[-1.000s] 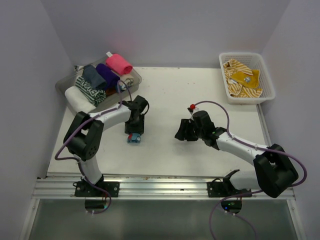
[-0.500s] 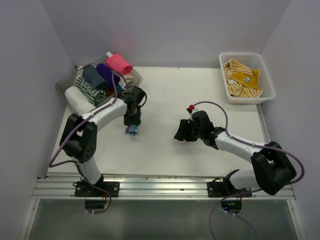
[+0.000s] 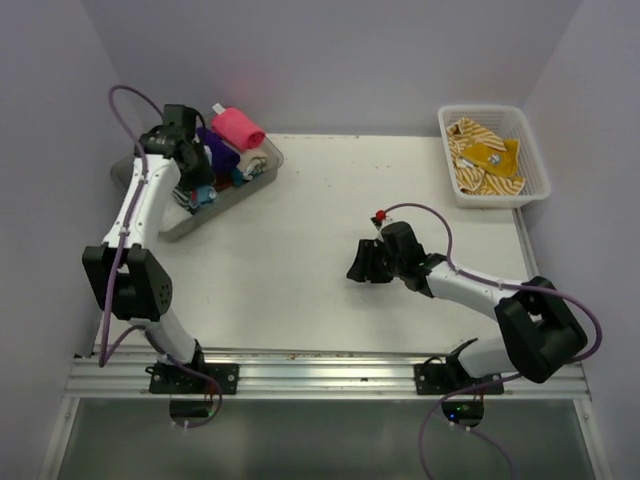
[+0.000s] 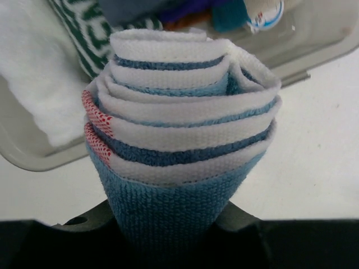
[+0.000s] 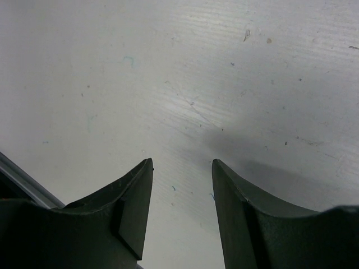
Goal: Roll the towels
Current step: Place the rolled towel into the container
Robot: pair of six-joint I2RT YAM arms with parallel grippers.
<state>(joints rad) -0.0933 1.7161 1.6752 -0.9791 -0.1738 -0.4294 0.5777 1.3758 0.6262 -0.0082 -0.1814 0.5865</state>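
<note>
Progress: we judge the task well along. Several rolls lie in the clear tray [image 3: 268, 160], the hot pink towel [image 3: 238, 127] among them.
Remaining: the mustard-yellow striped towels [image 3: 485, 158] lie crumpled and unrolled in the white lattice basket [image 3: 537, 165], far right.
Left gripper [image 4: 168, 224]: clenched on the blue-and-white roll [image 4: 179, 140], held over the tray's edge.
Right gripper [image 5: 182, 185]: released, empty, low over the table [image 3: 320, 215].
Materials: we note looped terry wound in tight spiral layers; the tray is rigid and translucent.
</note>
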